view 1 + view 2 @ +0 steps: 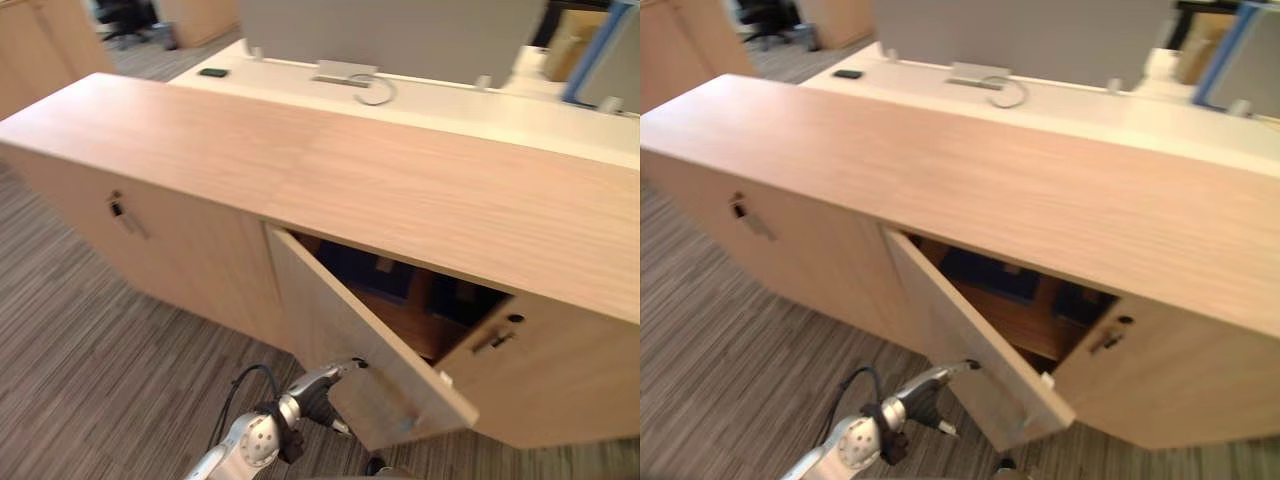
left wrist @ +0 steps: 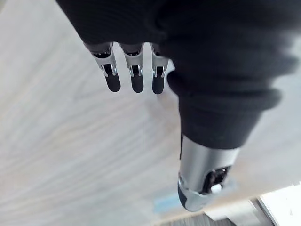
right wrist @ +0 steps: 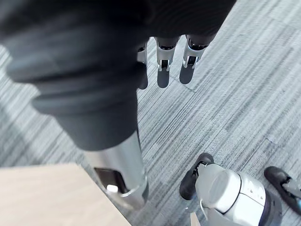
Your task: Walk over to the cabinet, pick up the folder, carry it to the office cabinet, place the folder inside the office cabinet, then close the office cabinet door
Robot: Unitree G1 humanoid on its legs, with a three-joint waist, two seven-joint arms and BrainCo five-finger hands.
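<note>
From my left eye I look down at the long, low office cabinet (image 1: 400, 190) made of pale wood. Its middle door (image 1: 340, 330) stands partly open and swings out toward me. My left hand (image 1: 315, 395) comes in from the lower left. One straight finger touches the outer face of the door, low down. It grasps nothing. Inside the cabinet, on the shelf, I see a dark blue thing (image 1: 352, 265). I cannot tell if it is the folder. A key (image 1: 117, 208) sticks out of the shut door on my left, and another key (image 1: 497, 340) sits in the door on my right. Behind the cabinet is a white table (image 1: 480, 105) with a small dark thing (image 1: 212, 72) on it and a grey screen (image 1: 390, 35) standing along it.

My right eye shows the same things from a little to one side.

In the left wrist view my fingers (image 2: 136, 77) are straight and close together, laid out over the pale wood of the door. My thumb (image 2: 202, 174) is straight too, off to one side. The hand is relaxed and bare.

In the right wrist view my right hand (image 3: 94, 70) hangs over the grey striped floor (image 3: 225, 94). Its fingers (image 3: 163, 70) are straight and loose, and there is no folder in it. A bit of pale wood (image 3: 42, 193) shows near it.
</note>
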